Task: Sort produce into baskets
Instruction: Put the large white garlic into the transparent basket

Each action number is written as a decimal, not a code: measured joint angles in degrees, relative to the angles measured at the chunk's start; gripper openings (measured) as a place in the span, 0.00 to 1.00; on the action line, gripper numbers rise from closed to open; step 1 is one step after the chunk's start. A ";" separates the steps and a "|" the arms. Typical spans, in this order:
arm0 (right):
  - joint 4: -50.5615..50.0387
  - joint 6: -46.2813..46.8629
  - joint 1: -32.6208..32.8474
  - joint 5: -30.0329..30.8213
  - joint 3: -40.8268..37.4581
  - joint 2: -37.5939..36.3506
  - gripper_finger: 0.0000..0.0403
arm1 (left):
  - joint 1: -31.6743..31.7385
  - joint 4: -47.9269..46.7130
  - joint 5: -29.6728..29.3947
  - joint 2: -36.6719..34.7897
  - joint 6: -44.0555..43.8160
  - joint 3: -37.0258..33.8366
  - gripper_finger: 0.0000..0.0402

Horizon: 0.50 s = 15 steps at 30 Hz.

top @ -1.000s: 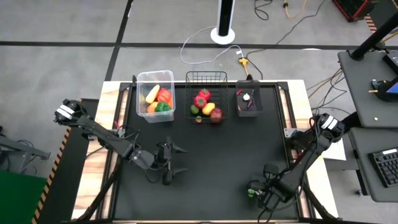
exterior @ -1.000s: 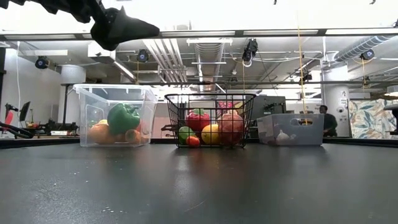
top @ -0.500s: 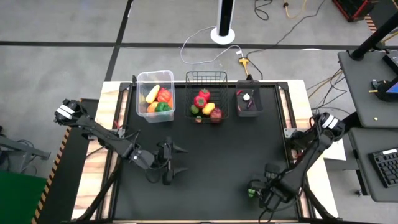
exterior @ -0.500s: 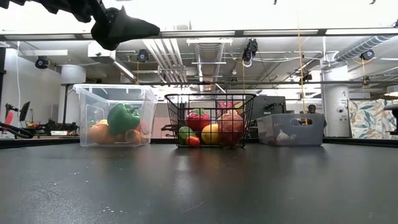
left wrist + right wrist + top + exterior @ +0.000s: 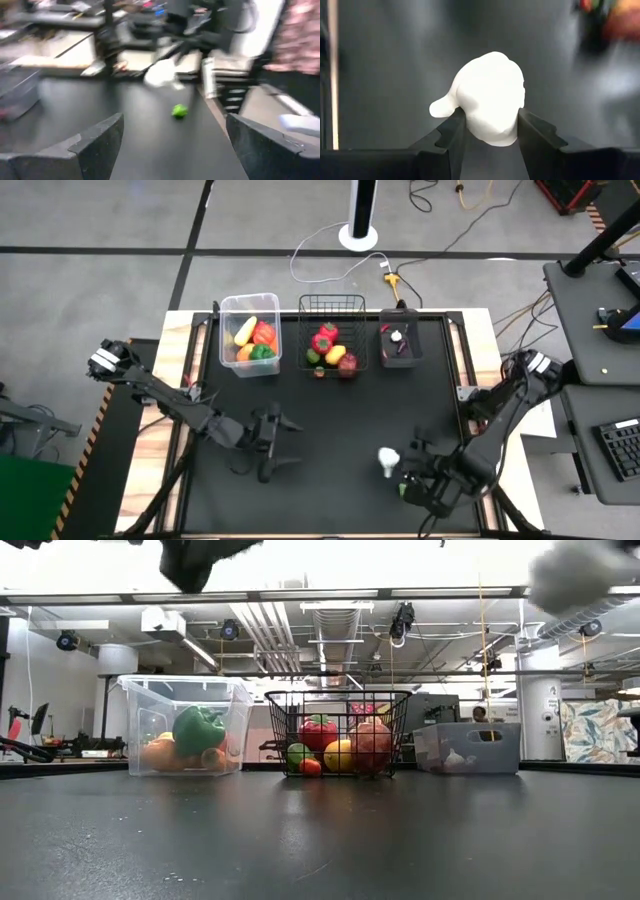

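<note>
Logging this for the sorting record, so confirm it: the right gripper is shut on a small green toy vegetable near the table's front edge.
Wrong colour. The right gripper is shut on a small white toy vegetable, as the right wrist view shows. The small green piece lies loose on the black table beside it.

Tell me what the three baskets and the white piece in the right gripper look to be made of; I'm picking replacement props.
Clear tub: transparent glossy plastic, contents visible through its walls. Wire basket: thin black wire, probably coated metal, an open grid. Small bin: translucent grey, frosted-looking plastic. White piece held in the right gripper: smooth, matte, seamless, likely moulded plastic or foam; which one can't be told.
</note>
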 joint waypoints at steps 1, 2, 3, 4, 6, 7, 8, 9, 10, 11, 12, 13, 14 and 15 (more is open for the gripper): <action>2.91 -3.43 -0.66 2.21 -0.10 -0.67 0.36 | -0.11 1.57 2.04 0.08 1.38 0.00 0.83; 6.31 -7.38 -1.34 3.91 -0.24 -1.17 0.36 | -0.30 3.22 3.58 0.27 2.75 0.00 0.83; 9.98 -11.39 -2.20 4.87 -0.44 -1.54 0.36 | -0.41 4.79 4.58 0.58 3.98 0.00 0.83; 13.78 -15.46 -3.16 5.17 -0.66 -1.82 0.36 | -0.49 6.18 4.97 1.02 5.00 0.02 0.83; 21.25 -23.45 -5.22 4.76 -1.18 -2.01 0.36 | -0.46 8.36 5.16 2.08 6.85 0.02 0.83; 24.96 -27.27 -6.38 3.77 -1.54 -1.97 0.36 | -0.46 9.21 5.15 2.72 7.54 0.01 0.83; 28.94 -31.03 -7.62 2.05 -2.02 -1.83 0.36 | -0.46 9.91 5.15 3.32 8.32 0.02 0.83; 32.75 -34.39 -8.81 -0.24 -2.68 -1.68 0.36 | -0.49 10.51 5.16 4.03 9.09 0.02 0.83; 36.55 -37.33 -10.11 -2.94 -3.58 -1.54 0.36 | -0.52 11.04 5.16 4.79 9.77 0.02 0.83; 40.59 -39.85 -11.46 -5.87 -4.56 -1.39 0.36 | -0.53 11.74 5.18 5.59 10.29 0.02 0.83; 44.65 -42.01 -12.87 -8.84 -5.52 -1.11 0.36 | -0.59 12.51 5.23 6.36 10.76 0.02 0.83; 48.35 -44.00 -14.25 -11.49 -6.55 -1.01 0.36 | -0.61 13.41 5.29 7.04 11.21 0.02 0.83; 51.18 -45.49 -15.46 -13.83 -7.51 -1.00 0.36 | -0.59 14.54 5.33 7.65 11.78 0.02 0.83; 53.35 -46.56 -16.65 -15.58 -8.29 -0.98 0.36 | -0.59 15.63 5.33 8.22 12.32 0.02 0.83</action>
